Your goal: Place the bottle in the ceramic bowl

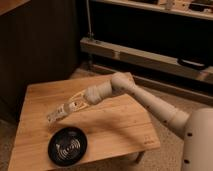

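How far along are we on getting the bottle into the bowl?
Done: the bottle is off the wooden table, carried at the end of the gripper.
In hand: the arm reaches out over the table's left part, with the bottle tilted in the air just above and left of the ceramic bowl.
Left: bring it over the bowl, lower and release. The bowl holds nothing yet.
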Controlling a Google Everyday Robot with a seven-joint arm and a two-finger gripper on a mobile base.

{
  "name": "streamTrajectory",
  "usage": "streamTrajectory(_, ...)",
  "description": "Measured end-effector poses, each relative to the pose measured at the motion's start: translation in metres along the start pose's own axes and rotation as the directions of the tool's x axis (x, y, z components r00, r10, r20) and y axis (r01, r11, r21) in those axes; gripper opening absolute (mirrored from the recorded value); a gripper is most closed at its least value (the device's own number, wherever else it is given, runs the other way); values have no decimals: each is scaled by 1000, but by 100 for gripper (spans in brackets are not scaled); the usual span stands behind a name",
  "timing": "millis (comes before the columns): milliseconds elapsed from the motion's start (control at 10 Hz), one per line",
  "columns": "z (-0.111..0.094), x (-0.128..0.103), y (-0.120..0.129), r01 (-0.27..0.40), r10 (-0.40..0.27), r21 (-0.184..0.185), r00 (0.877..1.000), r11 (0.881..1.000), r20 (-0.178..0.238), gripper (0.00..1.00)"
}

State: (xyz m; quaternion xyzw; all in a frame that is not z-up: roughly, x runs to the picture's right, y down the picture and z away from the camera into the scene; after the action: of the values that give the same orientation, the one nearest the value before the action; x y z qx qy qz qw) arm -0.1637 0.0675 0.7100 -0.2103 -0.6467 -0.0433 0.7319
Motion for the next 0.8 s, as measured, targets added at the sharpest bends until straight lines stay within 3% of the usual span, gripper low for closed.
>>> streamTrajectory(300, -1, -17, 5, 8, -8, -29, 1000, 1000, 16, 0)
streamTrajectory(800, -28, -56, 58, -20, 24, -87, 999, 996, 41, 0)
